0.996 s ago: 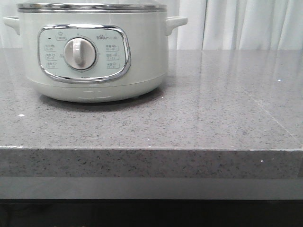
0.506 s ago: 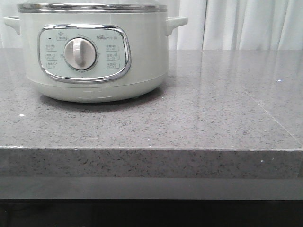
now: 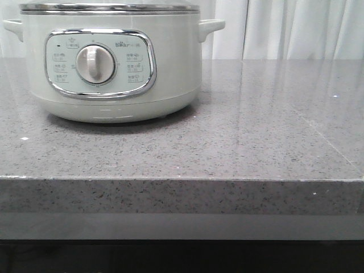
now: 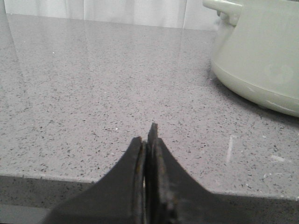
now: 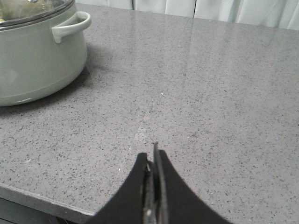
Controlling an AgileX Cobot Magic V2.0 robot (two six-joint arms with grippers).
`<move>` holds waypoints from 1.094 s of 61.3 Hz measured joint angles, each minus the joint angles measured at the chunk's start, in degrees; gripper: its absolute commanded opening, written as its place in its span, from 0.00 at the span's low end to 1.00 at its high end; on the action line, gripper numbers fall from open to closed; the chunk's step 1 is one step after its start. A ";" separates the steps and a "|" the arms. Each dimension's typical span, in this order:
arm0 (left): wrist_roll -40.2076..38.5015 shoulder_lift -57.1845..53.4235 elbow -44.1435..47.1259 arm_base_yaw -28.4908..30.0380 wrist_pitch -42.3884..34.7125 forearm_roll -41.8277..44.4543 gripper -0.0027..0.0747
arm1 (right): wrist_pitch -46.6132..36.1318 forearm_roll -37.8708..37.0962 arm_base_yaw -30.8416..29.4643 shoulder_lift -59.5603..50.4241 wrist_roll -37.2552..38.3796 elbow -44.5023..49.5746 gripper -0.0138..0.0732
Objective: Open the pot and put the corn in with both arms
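On the bench: we see the pot [image 3: 114,62] standing toward the far left of the grey speckled bench [image 3: 239,142], its control panel [image 3: 100,63] with the central dial [image 3: 95,63] facing us.
Pot lid: a glass lid with a steel rim [image 5: 32,14] sits on the pot, so the pot is shut.
Pot handles: one side handle [image 3: 211,27] juts toward the curtain [image 3: 296,28] side; the other shows whole near the front view's left edge.
Left jaws: our left gripper [image 4: 148,140] has its jaws pressed together with nothing between them, above the near edge of the bench, apart from the pot.
Right jaws: our right gripper [image 5: 153,161] likewise has its jaws together and empty, over open bench, well apart from the pot.
Corn: we find it in none of our views.
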 measured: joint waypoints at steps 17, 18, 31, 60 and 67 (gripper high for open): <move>0.00 0.00 0.00 0.00 0.00 -0.04 0.01 | 0.00 0.00 0.00 0.00 0.00 0.00 0.08; 0.00 0.00 0.00 0.00 0.00 -0.04 0.01 | 0.00 0.00 0.00 0.00 0.00 0.00 0.08; 0.00 0.00 0.00 0.00 -0.11 -0.04 0.01 | 0.00 0.00 0.00 0.00 0.00 0.00 0.08; 0.00 0.00 0.00 0.00 -0.11 -0.04 0.01 | -0.11 0.00 0.00 0.00 0.00 0.09 0.08; 0.00 0.00 0.00 0.00 -0.11 -0.04 0.01 | -4.56 -0.59 0.00 -0.40 0.00 2.39 0.08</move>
